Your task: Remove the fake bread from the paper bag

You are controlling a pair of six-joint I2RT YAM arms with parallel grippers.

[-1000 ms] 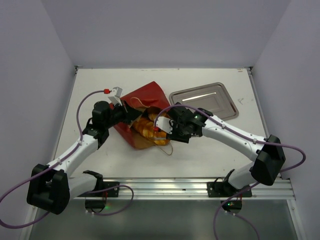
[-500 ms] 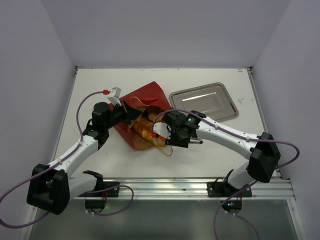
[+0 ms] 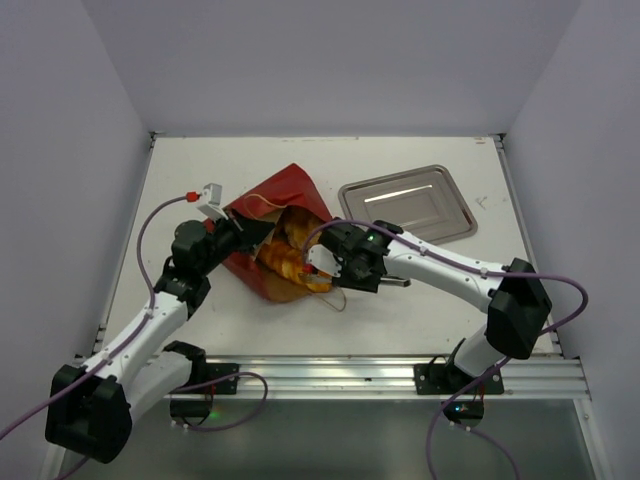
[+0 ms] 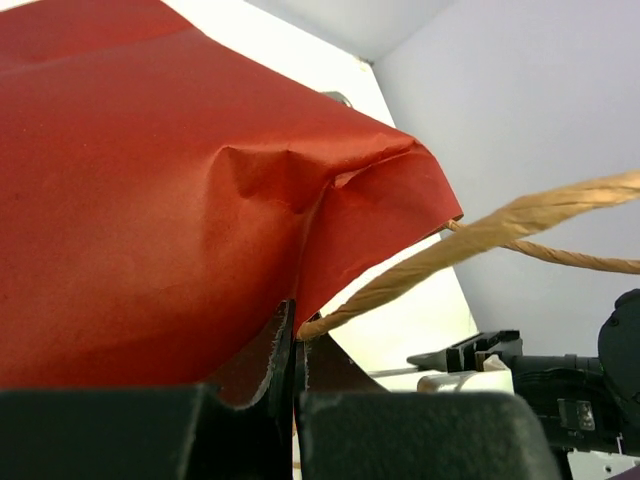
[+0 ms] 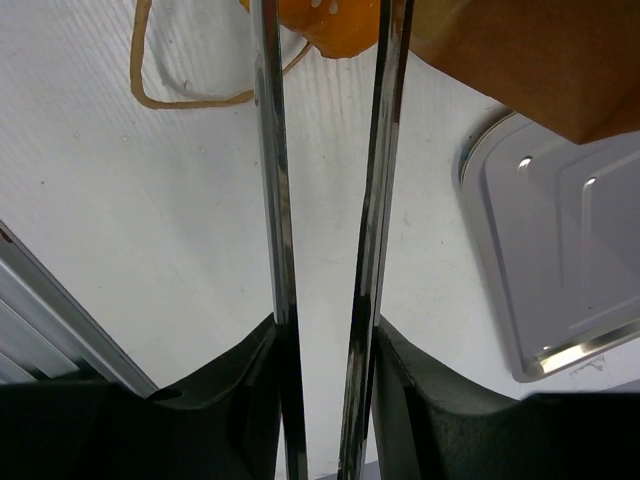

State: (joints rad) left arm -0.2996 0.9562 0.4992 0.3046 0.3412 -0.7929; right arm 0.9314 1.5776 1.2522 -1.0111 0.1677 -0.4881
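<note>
The dark red paper bag [image 3: 272, 200] is lying on its side left of the table's middle. Its brown kraft mouth is gaping toward the right arm, and the glossy orange fake bread [image 3: 290, 262] is sitting just inside that mouth.

The left gripper [image 3: 243, 236] is pinching the bag's upper lip, with its jaws together on creased matte paper. Its wrist camera is catching what the overhead view is losing: the paper fold wedged between black fingers, and a twisted tan string handle [image 4: 480, 240] arching free.

The right gripper [image 3: 322, 268] is reaching into the bag's mouth. Its own camera is showing two long, thin, polished metal fingers [image 5: 268, 200] standing a narrow gap apart, with the bread's dimpled orange surface between their far ends. The tips are running out of frame, so I cannot tell whether they are squeezing it.

The shiny rectangular steel tray [image 3: 405, 203] is lying near the bag's right corner. Bare white table [image 3: 200, 330] is stretching from the bag to the near edge.
</note>
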